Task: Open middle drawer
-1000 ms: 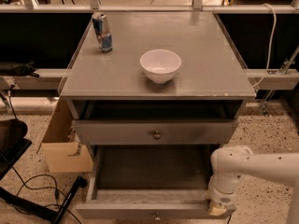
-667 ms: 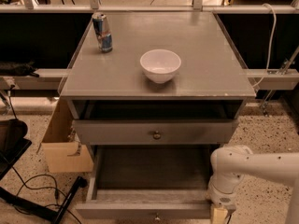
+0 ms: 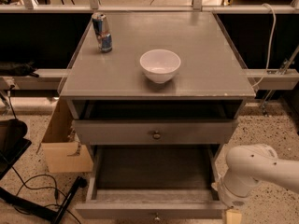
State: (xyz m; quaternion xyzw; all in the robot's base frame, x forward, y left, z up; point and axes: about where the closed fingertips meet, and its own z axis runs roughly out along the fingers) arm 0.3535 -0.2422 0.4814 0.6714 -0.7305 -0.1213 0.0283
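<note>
Camera view: a grey cabinet top [image 3: 205,55] carries a white bowl [image 3: 160,65] near its middle and an upright drink can [image 3: 102,31] at the far left corner, well apart. Under the top, the upper drawer [image 3: 117,133] stands slightly out. Below it the middle drawer [image 3: 149,171] is pulled far out toward the camera, its dark inside exposed and its front at the lower edge. An open cardboard box [image 3: 63,146] sits beside the cabinet's left side, with black cables [image 3: 28,190] on the speckled floor. The white arm [image 3: 250,174] enters from the right and bends downward; the gripper [image 3: 232,216] sits just beside the drawer front's right corner, largely cut off, so its opening cannot be told.
</note>
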